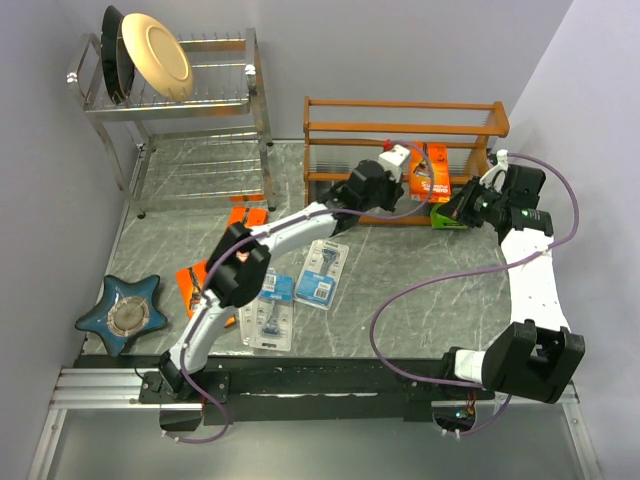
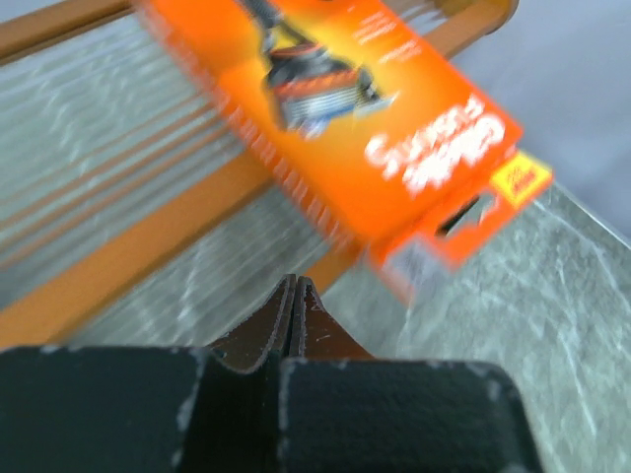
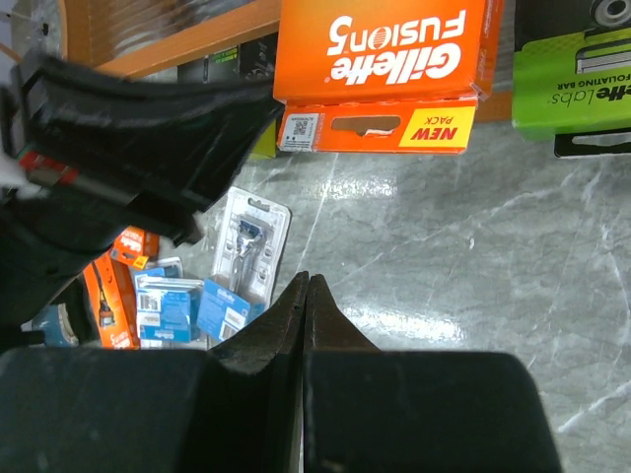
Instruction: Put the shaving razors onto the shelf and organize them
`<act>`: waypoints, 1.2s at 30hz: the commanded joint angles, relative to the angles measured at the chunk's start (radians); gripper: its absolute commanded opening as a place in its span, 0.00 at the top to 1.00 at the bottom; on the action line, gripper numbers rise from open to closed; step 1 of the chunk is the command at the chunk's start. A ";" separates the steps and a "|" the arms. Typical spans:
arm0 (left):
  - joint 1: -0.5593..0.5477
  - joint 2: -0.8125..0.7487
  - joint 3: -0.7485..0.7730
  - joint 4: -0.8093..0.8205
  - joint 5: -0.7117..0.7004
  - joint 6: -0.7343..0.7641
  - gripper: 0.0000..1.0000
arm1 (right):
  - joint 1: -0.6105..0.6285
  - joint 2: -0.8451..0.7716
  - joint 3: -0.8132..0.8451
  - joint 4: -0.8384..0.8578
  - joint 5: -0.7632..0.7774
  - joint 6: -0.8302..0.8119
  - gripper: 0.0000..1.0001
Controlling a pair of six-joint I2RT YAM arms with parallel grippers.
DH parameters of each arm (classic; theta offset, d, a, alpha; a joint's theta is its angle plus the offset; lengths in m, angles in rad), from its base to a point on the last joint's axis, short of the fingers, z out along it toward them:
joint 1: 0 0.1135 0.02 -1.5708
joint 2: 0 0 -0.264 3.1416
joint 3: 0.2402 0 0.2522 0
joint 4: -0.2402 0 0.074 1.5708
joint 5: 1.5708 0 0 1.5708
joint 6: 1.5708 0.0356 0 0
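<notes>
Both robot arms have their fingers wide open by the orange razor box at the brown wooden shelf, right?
No, both are shut and empty. The wrist views show the left fingers and right fingers pressed together by the orange razor box at the brown wooden shelf.

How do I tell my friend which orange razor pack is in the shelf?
Look at the brown wooden shelf at the back of the table. Low in it, toward the right, sits one orange razor pack. The other orange packs lie on the table, far left of it.
</notes>
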 commanded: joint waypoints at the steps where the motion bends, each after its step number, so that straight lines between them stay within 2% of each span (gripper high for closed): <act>1: 0.019 -0.220 -0.215 0.283 0.004 0.005 0.99 | -0.011 -0.025 0.037 -0.009 -0.006 -0.033 1.00; 5: 0.025 -0.145 -0.108 0.202 -0.065 0.020 0.99 | -0.012 -0.019 0.067 -0.040 -0.003 -0.077 1.00; 9: 0.037 -0.090 -0.043 0.248 -0.083 0.016 0.99 | -0.018 -0.011 0.084 -0.051 0.007 -0.085 1.00; 15: 0.039 0.039 0.129 0.207 -0.094 0.014 0.99 | -0.026 -0.022 0.076 -0.037 0.020 -0.067 1.00; 22: 0.032 0.097 0.150 0.258 -0.152 0.042 0.99 | -0.029 -0.046 0.096 -0.042 0.041 -0.094 1.00; 28: 0.032 0.136 0.159 0.288 -0.134 0.042 0.99 | -0.035 -0.048 0.073 -0.032 0.044 -0.085 1.00; 36: 0.002 0.254 0.288 0.353 -0.131 0.054 0.99 | -0.080 -0.076 0.118 -0.111 0.083 -0.156 1.00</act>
